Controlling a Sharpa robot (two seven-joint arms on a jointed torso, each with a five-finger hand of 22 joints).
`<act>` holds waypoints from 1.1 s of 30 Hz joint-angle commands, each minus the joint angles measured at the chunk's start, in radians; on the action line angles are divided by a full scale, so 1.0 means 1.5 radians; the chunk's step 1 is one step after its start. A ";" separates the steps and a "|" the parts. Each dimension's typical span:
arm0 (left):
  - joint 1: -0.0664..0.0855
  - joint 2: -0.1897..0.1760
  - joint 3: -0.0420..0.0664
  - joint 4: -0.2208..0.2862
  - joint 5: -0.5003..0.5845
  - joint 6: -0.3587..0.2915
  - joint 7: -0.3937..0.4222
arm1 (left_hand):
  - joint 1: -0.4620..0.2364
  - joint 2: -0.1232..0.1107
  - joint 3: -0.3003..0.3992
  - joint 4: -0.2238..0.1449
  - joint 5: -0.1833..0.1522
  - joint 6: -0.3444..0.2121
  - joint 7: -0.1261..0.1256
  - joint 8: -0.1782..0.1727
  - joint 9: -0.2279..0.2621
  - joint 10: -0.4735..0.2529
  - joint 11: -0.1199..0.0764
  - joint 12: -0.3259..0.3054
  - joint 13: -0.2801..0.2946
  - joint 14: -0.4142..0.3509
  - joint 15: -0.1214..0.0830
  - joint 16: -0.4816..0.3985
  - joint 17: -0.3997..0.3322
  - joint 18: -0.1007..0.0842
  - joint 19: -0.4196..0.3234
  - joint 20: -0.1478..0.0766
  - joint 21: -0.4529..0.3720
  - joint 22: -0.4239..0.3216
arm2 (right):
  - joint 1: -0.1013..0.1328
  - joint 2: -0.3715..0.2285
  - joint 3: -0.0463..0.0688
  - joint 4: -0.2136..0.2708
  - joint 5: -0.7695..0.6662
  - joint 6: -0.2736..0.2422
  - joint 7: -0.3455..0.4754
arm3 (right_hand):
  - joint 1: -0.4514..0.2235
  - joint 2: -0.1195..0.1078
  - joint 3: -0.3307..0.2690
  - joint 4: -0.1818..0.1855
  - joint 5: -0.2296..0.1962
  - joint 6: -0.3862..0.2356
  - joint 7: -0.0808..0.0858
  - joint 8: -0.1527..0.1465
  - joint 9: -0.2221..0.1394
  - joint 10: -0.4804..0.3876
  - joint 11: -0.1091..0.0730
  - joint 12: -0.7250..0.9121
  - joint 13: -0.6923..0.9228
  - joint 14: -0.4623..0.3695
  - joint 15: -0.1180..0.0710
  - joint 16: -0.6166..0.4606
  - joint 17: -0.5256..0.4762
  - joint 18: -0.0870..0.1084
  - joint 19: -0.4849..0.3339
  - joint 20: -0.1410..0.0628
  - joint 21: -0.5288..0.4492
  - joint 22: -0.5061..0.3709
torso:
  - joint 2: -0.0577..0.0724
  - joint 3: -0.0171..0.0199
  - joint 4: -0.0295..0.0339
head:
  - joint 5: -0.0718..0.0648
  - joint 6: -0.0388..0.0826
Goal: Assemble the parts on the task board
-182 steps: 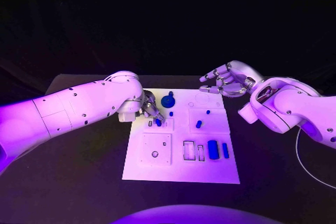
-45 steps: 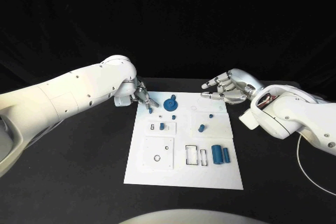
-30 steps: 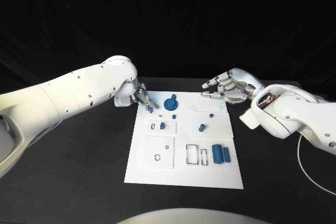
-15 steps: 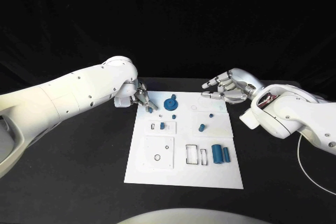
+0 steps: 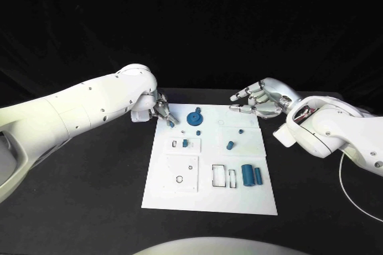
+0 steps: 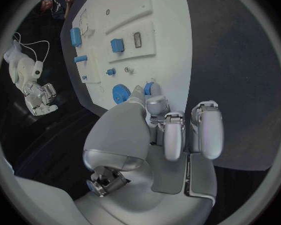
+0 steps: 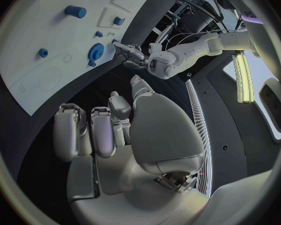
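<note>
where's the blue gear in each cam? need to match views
Head view: blue gear near the task board's far edge, just right of the left robot hand.
Left wrist view: blue gear on the board just beyond that hand's fingertips.
Right wrist view: blue gear at the board's edge, beside the left robot hand.
Shared landmark: the larger round blue peg on the white plate.
</note>
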 commanded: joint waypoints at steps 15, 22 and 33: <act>0.000 -0.013 -0.002 0.018 0.037 -0.021 0.016 | 0.041 -0.048 0.252 -0.073 0.026 -0.023 0.007 0.007 0.021 -0.001 -0.001 -0.015 -0.018 0.069 0.000 0.002 0.176 0.005 0.027 -0.003 -0.007 0.087 | 0.000 0.000 0.000 0.000 -0.003 0.019 0.000 | -0.001 0.003 -0.004 -0.001 0.003 0.003 0.000 -0.001 0.001 -0.003 -0.003 -0.001 0.000 0.034 -0.003 -0.004 0.005 0.011 -0.004 -0.001 -0.002 -0.001 | -0.001 0.0007 0.0006 | 0.002 0.001; 0.000 -0.067 -0.002 0.099 0.092 -0.077 0.018 | -0.047 -0.104 0.411 -0.101 0.044 -0.018 0.004 0.025 0.043 0.012 -0.002 -0.008 -0.017 0.069 -0.001 0.002 0.176 0.004 0.029 -0.004 -0.006 0.091 | 0.000 -0.001 -0.001 0.000 -0.003 0.020 0.000 | 0.000 0.004 -0.004 -0.001 0.003 0.003 0.000 0.000 0.001 -0.003 -0.003 0.000 0.000 0.034 -0.003 -0.005 0.005 0.011 -0.004 -0.002 -0.002 -0.001 | -0.001 0.0010 0.0007 | 0.004 0.002; -0.022 -0.150 -0.003 0.243 0.065 -0.155 0.035 | -0.076 -0.114 0.447 -0.118 0.047 -0.016 0.002 0.033 0.051 0.018 -0.004 -0.001 -0.013 0.069 -0.003 0.002 0.176 0.003 0.032 -0.005 -0.001 0.096 | -0.001 -0.001 -0.003 -0.003 -0.003 0.023 0.000 | 0.000 0.004 -0.004 -0.001 0.003 0.003 0.000 0.000 0.001 -0.003 -0.003 0.000 0.000 0.034 -0.003 -0.005 0.005 0.011 -0.004 -0.002 -0.002 -0.001 | -0.001 -0.0009 0.0030 | 0.004 -0.001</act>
